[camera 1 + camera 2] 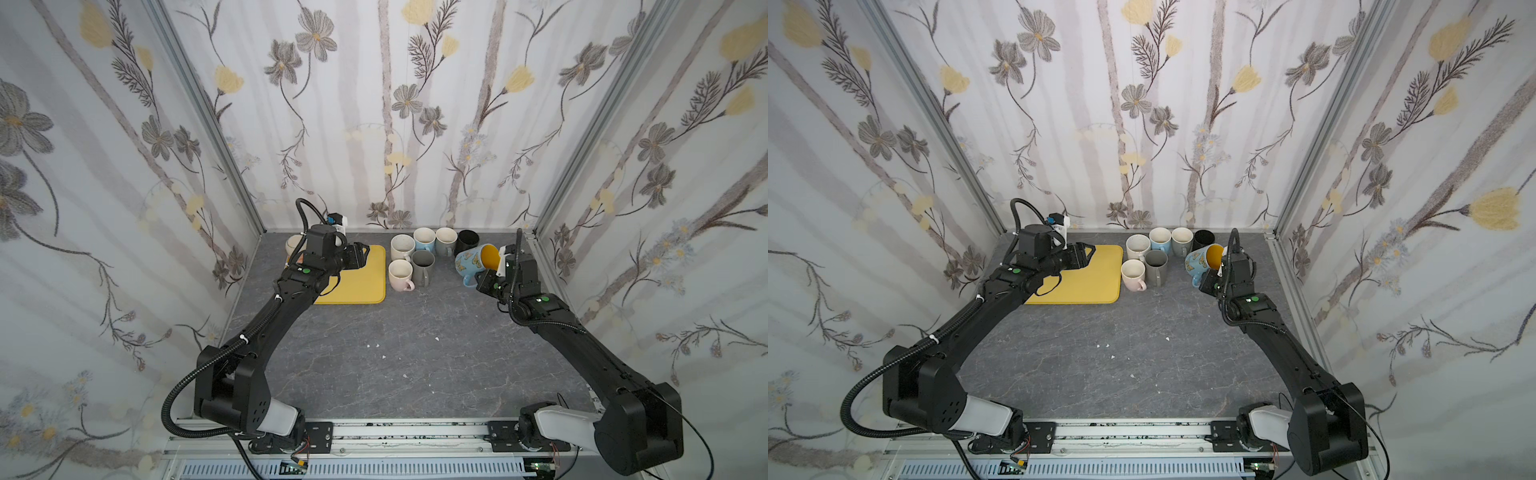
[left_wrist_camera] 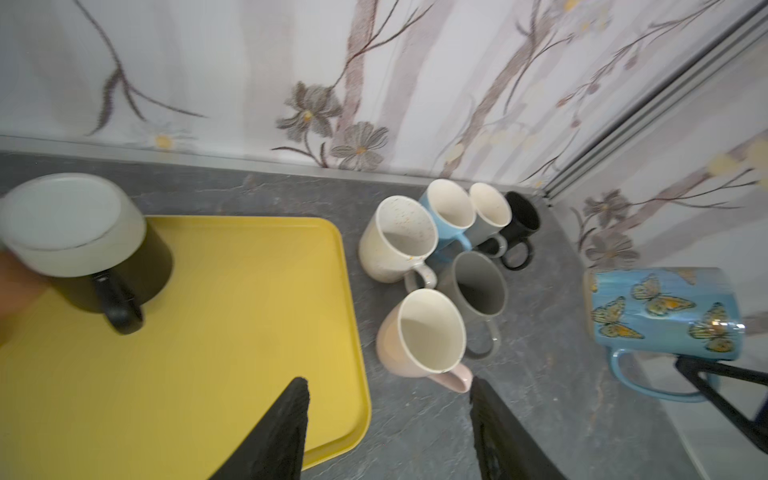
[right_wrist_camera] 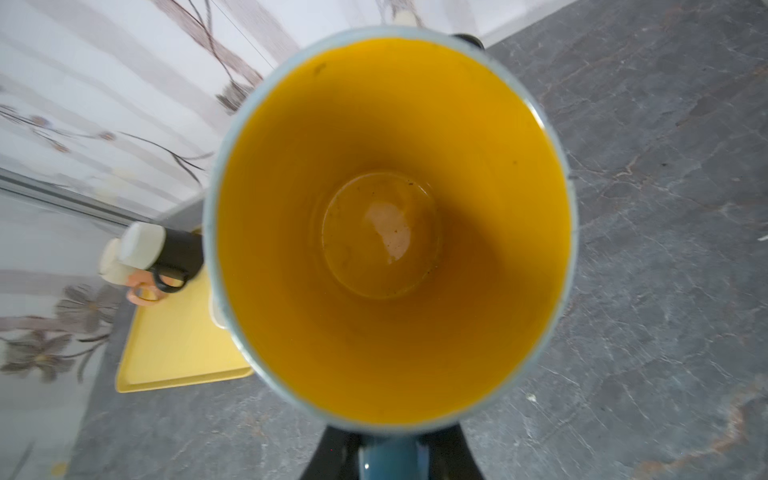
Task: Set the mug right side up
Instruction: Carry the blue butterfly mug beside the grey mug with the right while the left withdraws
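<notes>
1. Grey marbled tabletop, veined, a few small white flecks near the middle.
2. Three walls enclose the cell, all covered in floral wallpaper with grey and yellow flowers; aluminium posts stand in the back corners.
3. A metal rail runs along the near edge and carries both arm bases.
4. Yellow tray lies back left on the table; an upside-down black mug with a pale base stands on it.
5. Six upright mugs are clustered just right of the tray, near the back wall.
6. Blue butterfly mug sits right of the cluster, off the table, tilted on its side, its orange inside facing the right wrist camera.
7. Right gripper is clamped on that mug's handle, visible in the left wrist view.
8. Left gripper hangs over the tray's edge, fingers apart, holding nothing.
</notes>
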You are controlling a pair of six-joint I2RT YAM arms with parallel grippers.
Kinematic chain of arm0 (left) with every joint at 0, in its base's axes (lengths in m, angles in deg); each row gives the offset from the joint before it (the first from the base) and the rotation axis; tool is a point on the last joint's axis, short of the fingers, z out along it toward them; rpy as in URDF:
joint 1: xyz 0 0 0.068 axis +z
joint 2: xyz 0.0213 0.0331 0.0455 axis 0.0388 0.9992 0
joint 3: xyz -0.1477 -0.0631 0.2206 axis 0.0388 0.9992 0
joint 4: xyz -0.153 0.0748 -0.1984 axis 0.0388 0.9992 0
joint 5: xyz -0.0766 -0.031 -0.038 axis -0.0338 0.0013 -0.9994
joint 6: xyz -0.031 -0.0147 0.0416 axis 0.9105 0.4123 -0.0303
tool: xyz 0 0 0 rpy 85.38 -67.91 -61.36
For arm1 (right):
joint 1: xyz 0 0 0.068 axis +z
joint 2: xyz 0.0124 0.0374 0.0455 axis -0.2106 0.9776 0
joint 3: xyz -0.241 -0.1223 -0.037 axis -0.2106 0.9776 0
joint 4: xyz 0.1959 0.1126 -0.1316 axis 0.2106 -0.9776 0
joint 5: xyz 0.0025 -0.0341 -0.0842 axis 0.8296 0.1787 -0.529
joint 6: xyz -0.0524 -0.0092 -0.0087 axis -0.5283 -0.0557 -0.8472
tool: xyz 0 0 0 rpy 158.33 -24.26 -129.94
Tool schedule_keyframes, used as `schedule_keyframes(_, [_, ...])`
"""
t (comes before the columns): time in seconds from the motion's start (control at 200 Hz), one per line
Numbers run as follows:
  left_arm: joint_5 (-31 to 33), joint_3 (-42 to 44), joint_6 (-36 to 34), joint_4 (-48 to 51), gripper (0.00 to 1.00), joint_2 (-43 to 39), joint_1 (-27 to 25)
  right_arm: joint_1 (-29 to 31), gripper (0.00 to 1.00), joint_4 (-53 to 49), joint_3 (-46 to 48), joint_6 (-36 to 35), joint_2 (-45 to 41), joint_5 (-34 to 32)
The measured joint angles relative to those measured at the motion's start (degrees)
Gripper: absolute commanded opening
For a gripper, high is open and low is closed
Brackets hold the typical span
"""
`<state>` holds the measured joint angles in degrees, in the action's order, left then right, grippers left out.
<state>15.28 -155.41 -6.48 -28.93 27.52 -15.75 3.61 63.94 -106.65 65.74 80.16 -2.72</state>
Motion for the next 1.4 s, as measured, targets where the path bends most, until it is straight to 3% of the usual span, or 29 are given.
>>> schedule_keyframes(0.175, [5.1,-0.1,-2.9,4.5,0.60,0.3,-0.4,3.0,0.00,-4.2,-2.1,-2.8,4.5,-5.0])
schedule_keyframes(0.724, [13.1,1.8,-5.7,4.7,0.66,-0.6,-1.2,5.1,0.00,-6.1,-12.5,-8.3,21.2,-8.7])
schedule_keyframes(1.049, [15.2,5.5,-5.6,3.1,0.79,-3.4,0.8,7.0,0.00,-7.5,-19.3,-10.6,30.0,-9.3])
schedule_keyframes(1.304, [15.0,8.7,-4.4,-0.5,0.99,-7.3,3.1,7.5,0.00,-8.2,-22.9,-11.2,33.5,-10.1])
schedule_keyframes(1.399, [14.8,9.0,-4.1,-0.7,1.00,-8.0,3.6,7.5,0.02,-8.1,-24.4,-11.4,34.8,-10.2])
